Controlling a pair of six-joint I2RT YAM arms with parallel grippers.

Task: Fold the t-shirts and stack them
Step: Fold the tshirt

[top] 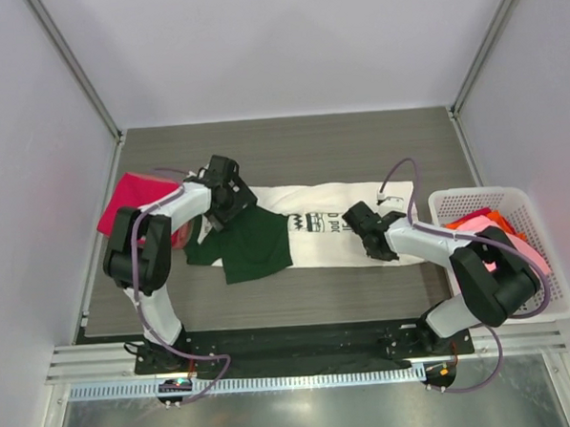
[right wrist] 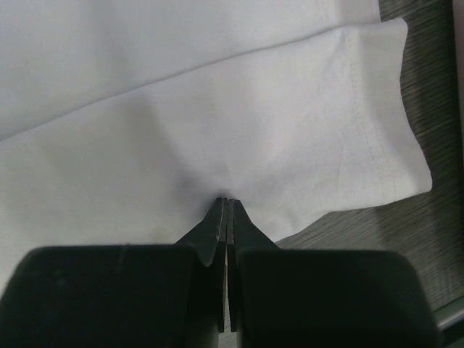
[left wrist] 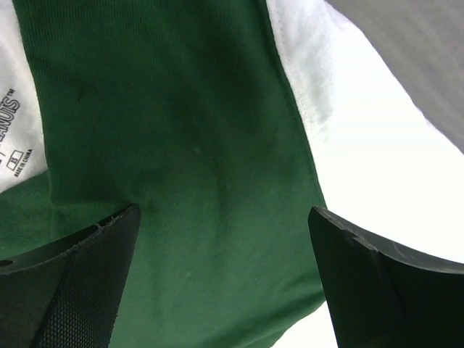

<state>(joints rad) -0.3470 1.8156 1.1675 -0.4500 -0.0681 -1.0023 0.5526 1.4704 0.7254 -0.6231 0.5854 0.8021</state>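
The cream-white t-shirt (top: pixel 338 220) with dark green sleeves (top: pixel 253 244) and black print lies spread across the table's middle. My left gripper (top: pixel 233 207) is open just above its green sleeve (left wrist: pixel 174 145), one finger (left wrist: pixel 87 275) on each side, holding nothing. My right gripper (top: pixel 357 219) is shut, its tips (right wrist: pixel 226 203) pinching the white cloth (right wrist: pixel 217 109) near the hem, which puckers around them. A magenta-red t-shirt (top: pixel 131 202) lies at the table's left edge. A pink t-shirt (top: pixel 502 240) sits in the basket.
A white plastic lattice basket (top: pixel 457 204) stands at the table's right edge, holding pink and orange cloth. The grey table (top: pixel 301 146) shows behind the shirt, and enclosure walls stand on three sides.
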